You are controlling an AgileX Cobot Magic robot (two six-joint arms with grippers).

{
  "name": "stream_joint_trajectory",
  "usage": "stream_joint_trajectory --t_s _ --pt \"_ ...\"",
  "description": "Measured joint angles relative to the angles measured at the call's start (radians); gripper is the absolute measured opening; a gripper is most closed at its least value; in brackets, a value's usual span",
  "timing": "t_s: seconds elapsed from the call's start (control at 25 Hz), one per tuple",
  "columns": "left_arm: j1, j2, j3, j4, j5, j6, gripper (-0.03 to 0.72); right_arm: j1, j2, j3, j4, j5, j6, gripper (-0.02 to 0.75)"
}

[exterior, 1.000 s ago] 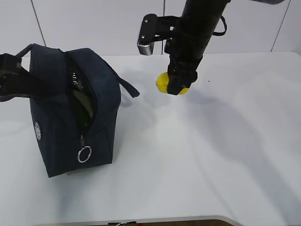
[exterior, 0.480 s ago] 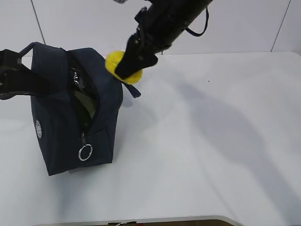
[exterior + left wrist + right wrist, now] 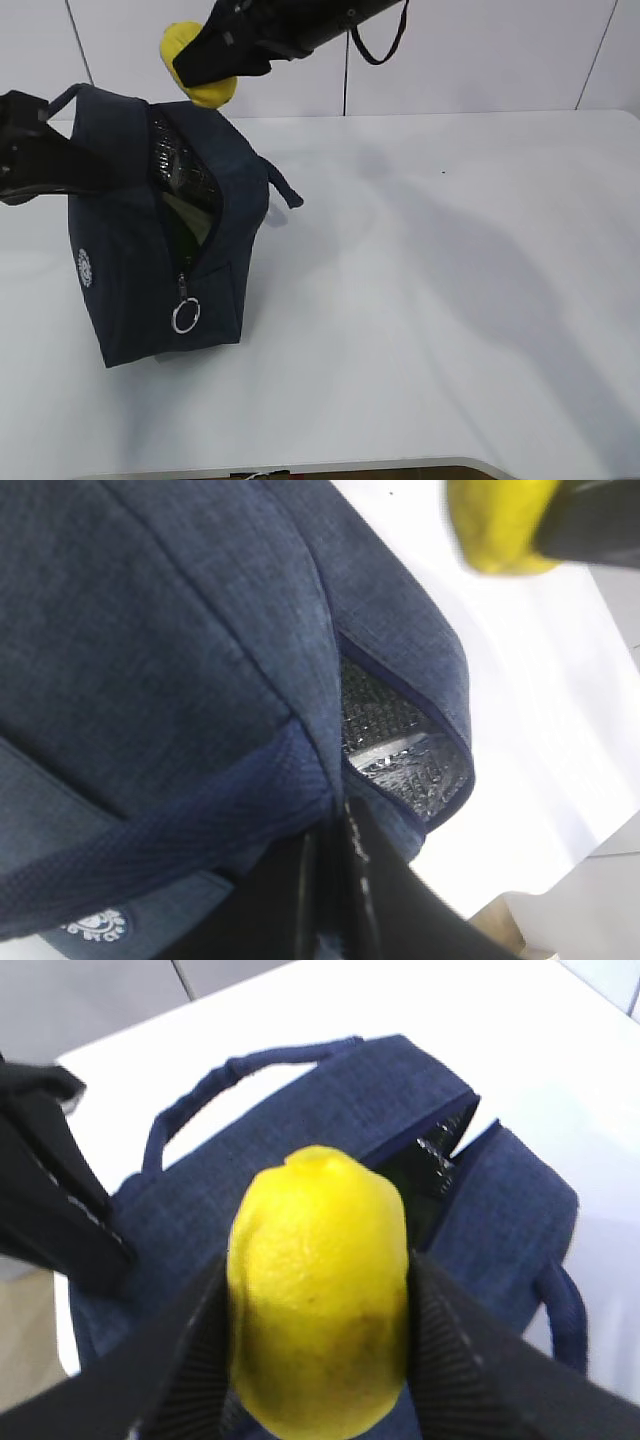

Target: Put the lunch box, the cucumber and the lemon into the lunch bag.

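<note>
Looks like a lab or robot test bench: bare white table (image 3: 450, 300) against plain pale wall panels (image 3: 500, 50) with dark seams, two black robot arms working over it, only a staged navy lunch bag (image 3: 130, 290) set out.

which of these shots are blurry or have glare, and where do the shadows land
Exterior view: sharp, soft arm shadows spread over the white table, slight shine inside the lunch bag. Left wrist view: the lemon is a blurred patch at the top edge, and the bag's silver lining glints. Right wrist view: the lemon is fairly sharp, the bag behind softer.
</note>
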Motion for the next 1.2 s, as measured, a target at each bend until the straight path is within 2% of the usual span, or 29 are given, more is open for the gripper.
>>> stream_joint_trajectory --t_s 0.24,0.68,0.88,1.2 --pt "0.0 0.0 0.0 -0.027 -0.002 0.0 -0.009 0.013 0.074 -0.002 0.094 -0.013 0.0 0.397" --pt "0.0 0.0 0.0 -0.029 -0.004 0.0 -0.009 0.043 0.179 -0.002 0.111 -0.042 -0.074 0.398" --pt "0.0 0.0 0.0 -0.029 -0.004 0.0 -0.009 0.069 0.181 -0.002 0.113 -0.079 -0.146 0.397" --pt "0.0 0.0 0.0 -0.029 -0.004 0.005 -0.009 0.075 0.181 -0.002 0.113 -0.108 -0.16 0.398"
